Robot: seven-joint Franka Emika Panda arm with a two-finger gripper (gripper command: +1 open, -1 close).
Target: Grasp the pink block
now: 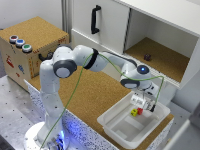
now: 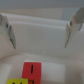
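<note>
The pink block (image 1: pixel 140 111) is a tiny reddish cube lying inside the white tray (image 1: pixel 106 120), touching or nearly touching the yellow cube (image 1: pixel 134 112). My gripper (image 1: pixel 143 105) hangs open just above them. In the wrist view the pink block (image 2: pixel 31 70) lies on the tray floor beside the yellow cube (image 2: pixel 17 81), short of the gap of my gripper (image 2: pixel 40 45). The fingers (image 2: pixel 8 30) are spread wide with nothing between them, and the blocks are not inside the gap.
The white tray's far wall (image 2: pixel 42 22) lies beyond the fingers. A small dark maroon object (image 1: pixel 147 57) sits in the open cabinet compartment. A cork box with coloured buttons (image 1: pixel 20 42) stands at the exterior view's left. The tray rests on the cork countertop (image 1: pixel 90 95).
</note>
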